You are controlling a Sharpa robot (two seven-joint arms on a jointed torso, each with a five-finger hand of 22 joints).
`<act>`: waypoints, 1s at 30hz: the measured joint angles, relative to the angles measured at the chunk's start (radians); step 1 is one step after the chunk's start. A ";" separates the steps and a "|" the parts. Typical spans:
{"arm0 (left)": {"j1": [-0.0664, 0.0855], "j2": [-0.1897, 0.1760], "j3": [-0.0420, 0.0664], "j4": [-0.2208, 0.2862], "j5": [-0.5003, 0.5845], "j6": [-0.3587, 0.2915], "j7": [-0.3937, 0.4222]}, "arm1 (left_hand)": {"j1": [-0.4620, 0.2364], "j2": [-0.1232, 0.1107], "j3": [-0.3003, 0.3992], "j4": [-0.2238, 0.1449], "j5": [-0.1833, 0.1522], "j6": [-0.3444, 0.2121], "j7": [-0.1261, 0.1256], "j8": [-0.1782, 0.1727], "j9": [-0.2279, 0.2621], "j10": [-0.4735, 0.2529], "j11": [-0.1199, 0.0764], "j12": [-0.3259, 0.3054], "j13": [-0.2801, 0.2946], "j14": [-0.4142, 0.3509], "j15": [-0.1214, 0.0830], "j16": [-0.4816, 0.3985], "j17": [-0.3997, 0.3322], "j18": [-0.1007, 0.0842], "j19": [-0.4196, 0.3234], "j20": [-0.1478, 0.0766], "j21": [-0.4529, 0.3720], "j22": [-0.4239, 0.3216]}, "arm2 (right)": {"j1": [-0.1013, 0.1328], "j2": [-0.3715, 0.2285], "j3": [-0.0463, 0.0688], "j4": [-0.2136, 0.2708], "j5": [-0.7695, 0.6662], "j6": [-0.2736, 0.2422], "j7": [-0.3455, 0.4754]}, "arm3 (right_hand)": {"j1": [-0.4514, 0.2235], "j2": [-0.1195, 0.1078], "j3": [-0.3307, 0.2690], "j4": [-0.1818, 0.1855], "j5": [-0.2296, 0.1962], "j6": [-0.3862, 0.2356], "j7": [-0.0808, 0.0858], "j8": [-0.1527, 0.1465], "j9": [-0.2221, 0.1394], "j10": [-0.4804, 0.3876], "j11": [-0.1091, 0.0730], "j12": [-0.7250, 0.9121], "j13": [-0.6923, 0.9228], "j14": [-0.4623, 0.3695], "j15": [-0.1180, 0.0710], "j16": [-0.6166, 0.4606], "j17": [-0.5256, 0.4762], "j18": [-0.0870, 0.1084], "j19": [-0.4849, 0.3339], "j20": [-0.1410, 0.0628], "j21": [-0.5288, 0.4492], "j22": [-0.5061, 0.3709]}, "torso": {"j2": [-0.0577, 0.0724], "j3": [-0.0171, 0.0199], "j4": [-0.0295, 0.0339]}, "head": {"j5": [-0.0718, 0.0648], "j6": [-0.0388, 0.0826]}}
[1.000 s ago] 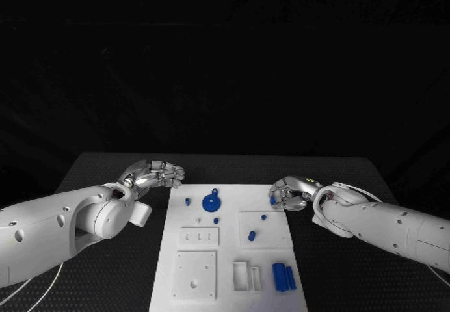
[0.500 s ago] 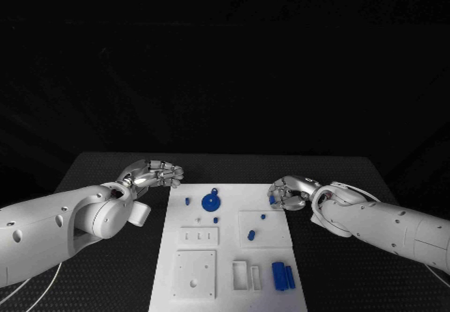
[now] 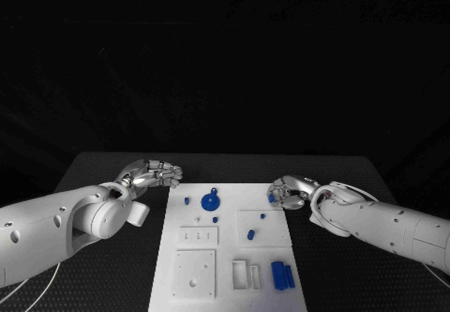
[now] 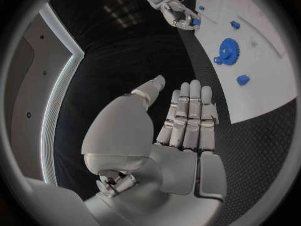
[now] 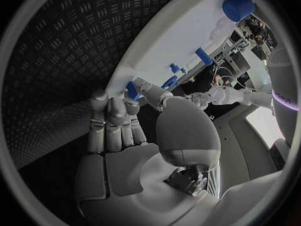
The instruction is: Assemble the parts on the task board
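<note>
The left hand [image 3: 150, 174] hovers over the black table [image 3: 112, 162] just beyond the far left corner of the task board [image 3: 229, 286]. Its fingers [image 4: 188, 116] lie straight and close together with nothing in them, the thumb set a little apart.

The board is a long white plate in the middle of the table. Across its far part lie one small blue peg [image 3: 186, 201], one blue gear [image 3: 210, 202] with a small knob at its far edge, and one short blue piece [image 3: 214, 220] just nearer than the gear. On a raised square panel [image 3: 264, 229] sit one small blue piece [image 3: 263, 216] and one blue oval piece [image 3: 250, 234]. At the near end lie two blue bars [image 3: 282, 275] side by side, next to two white upright slots [image 3: 246, 275]. The left half carries one white block with slits [image 3: 199, 235] and one white square plate with a hole [image 3: 194, 274].

The right hand [image 3: 289, 192] rests at the board's far right edge. Its fingertips [image 5: 114, 105] are drawn together and pinch one small blue part [image 5: 132, 90] against the thumb.
</note>
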 measured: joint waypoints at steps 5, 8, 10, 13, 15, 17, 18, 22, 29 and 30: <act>0.000 0.001 0.000 0.000 -0.001 0.000 0.000 | 0.000 0.000 0.000 0.000 0.000 0.000 0.000 0.000 0.000 0.000 0.000 0.000 0.000 0.000 0.000 0.000 0.001 0.000 0.000 0.000 0.000 0.000 | -0.001 0.000 0.000 0.001 0.019 0.000 -0.004 | 0.000 0.000 0.004 -0.002 0.000 0.000 0.000 0.005 0.006 0.000 0.000 0.000 0.000 -0.002 -0.002 0.000 0.001 0.000 0.005 -0.002 0.000 0.000 | 0.000 -0.0007 -0.0012 | 0.000 -0.001; 0.000 0.001 0.000 0.000 -0.001 0.001 -0.001 | 0.000 0.000 0.000 0.000 0.000 0.000 0.000 0.000 0.001 0.000 0.000 0.000 0.000 0.000 0.000 0.000 0.001 0.000 0.000 0.000 0.000 0.000 | -0.002 -0.001 0.000 0.005 0.031 -0.002 -0.007 | 0.000 0.000 0.006 -0.004 0.000 0.002 -0.002 0.011 0.008 0.002 -0.002 0.000 0.000 -0.003 -0.003 0.000 0.001 0.000 0.005 -0.002 0.000 0.000 | 0.001 -0.0007 -0.0012 | -0.002 -0.001; 0.000 0.002 0.000 -0.001 -0.001 0.001 -0.001 | 0.000 0.000 0.002 -0.002 0.000 0.001 0.001 0.000 0.001 0.000 0.000 0.000 0.000 0.000 0.000 0.000 0.001 0.000 0.000 0.000 0.000 0.000 | -0.002 -0.003 0.000 0.011 0.038 -0.004 -0.010 | 0.000 0.000 0.006 -0.005 0.000 0.003 -0.003 0.011 0.010 0.002 -0.002 0.000 0.000 -0.001 -0.005 0.000 0.001 0.000 0.005 -0.002 0.000 0.000 | 0.001 -0.0006 -0.0010 | -0.003 -0.001; 0.000 0.002 0.000 -0.001 -0.004 0.003 -0.002 | -0.008 0.004 0.006 -0.006 0.000 0.006 0.001 0.000 0.005 0.002 -0.002 0.000 0.004 0.000 0.000 0.000 0.005 0.000 0.000 0.000 0.000 0.000 | -0.003 -0.008 0.000 0.025 0.050 -0.010 -0.017 | 0.000 0.000 0.009 -0.007 0.000 0.003 -0.003 0.011 0.013 0.004 -0.004 0.000 -0.001 0.001 -0.007 0.000 0.001 0.000 0.005 -0.002 0.000 0.000 | 0.000 -0.0012 -0.0001 | -0.004 -0.001; 0.000 0.003 0.000 -0.001 -0.007 0.004 -0.003 | -0.022 0.006 0.006 -0.006 0.000 0.022 -0.006 0.000 0.010 0.021 -0.009 0.006 0.009 0.011 -0.007 0.000 0.009 0.000 0.000 0.000 0.000 0.000 | -0.003 -0.012 0.000 0.038 0.057 -0.015 -0.024 | 0.000 0.000 0.014 -0.006 0.000 0.003 -0.003 0.016 0.015 0.004 -0.004 0.000 -0.001 0.001 -0.007 0.000 0.001 0.000 0.005 -0.002 0.000 0.000 | 0.000 -0.0018 0.0008 | -0.004 -0.001; 0.000 0.003 0.000 -0.001 -0.011 0.005 -0.006 | -0.036 0.009 0.006 -0.006 0.000 0.037 -0.015 0.006 0.017 0.042 -0.019 0.017 0.016 0.029 -0.011 0.007 0.017 -0.005 0.012 -0.004 0.007 0.000 | -0.001 -0.018 0.002 0.055 0.063 -0.019 -0.034 | 0.000 0.000 0.015 -0.008 0.000 0.003 -0.003 0.017 0.016 0.004 -0.004 0.000 -0.001 0.001 -0.007 0.000 0.001 0.000 0.005 -0.002 0.000 0.000 | 0.000 -0.0018 0.0009 | -0.004 0.001; 0.000 0.004 0.000 -0.001 -0.013 0.006 -0.007 | -0.045 0.010 0.006 -0.006 0.000 0.048 -0.018 0.010 0.019 0.054 -0.024 0.023 0.020 0.037 -0.017 0.015 0.022 -0.006 0.018 -0.008 0.012 0.000 | 0.002 -0.019 0.002 0.062 0.064 -0.020 -0.038 | 0.000 0.000 0.015 -0.008 0.000 0.003 -0.003 0.017 0.017 0.005 -0.005 0.000 -0.001 0.001 -0.007 0.000 0.001 0.000 0.005 -0.002 0.000 0.000 | 0.000 -0.0018 0.0010 | -0.003 0.001; 0.000 0.006 0.000 0.000 -0.023 0.011 -0.015 | -0.073 0.015 0.006 -0.006 -0.004 0.079 -0.032 0.016 0.029 0.088 -0.041 0.036 0.032 0.054 -0.032 0.036 0.038 -0.008 0.034 -0.024 0.032 0.000 | 0.028 -0.019 0.005 0.090 0.065 -0.023 -0.063 | 0.000 0.000 0.019 -0.012 0.000 0.005 -0.006 0.017 0.020 0.007 -0.007 0.000 -0.001 0.001 -0.007 0.000 0.001 0.000 0.009 -0.005 0.000 0.000 | -0.001 -0.0017 0.0003 | -0.002 0.005; 0.001 0.019 0.001 0.004 -0.046 0.036 -0.052 | -0.117 0.011 0.004 0.004 -0.016 0.106 -0.046 0.016 0.035 0.113 -0.056 0.044 0.045 0.056 -0.034 0.047 0.053 -0.009 0.036 -0.025 0.043 0.000 | 0.067 -0.016 0.005 0.160 0.031 -0.014 -0.133 | 0.000 0.000 0.032 -0.016 0.000 0.009 -0.009 0.021 0.026 0.011 -0.011 0.000 -0.002 0.005 -0.012 0.000 0.001 0.000 0.013 -0.006 0.000 0.000 | -0.003 -0.0013 -0.0018 | -0.001 0.015; 0.001 0.021 0.001 0.004 -0.050 0.043 -0.057 | -0.125 0.005 0.005 0.010 -0.022 0.106 -0.046 0.016 0.035 0.113 -0.056 0.044 0.046 0.056 -0.034 0.051 0.055 -0.013 0.036 -0.025 0.043 0.000 | 0.073 -0.014 0.005 0.169 0.024 -0.011 -0.142 | -0.004 -0.004 0.041 -0.015 0.000 0.010 -0.010 0.021 0.028 0.011 -0.011 0.000 -0.002 0.006 -0.012 0.000 0.001 0.000 0.014 -0.007 0.000 0.000 | -0.004 -0.0012 -0.0021 | 0.000 0.017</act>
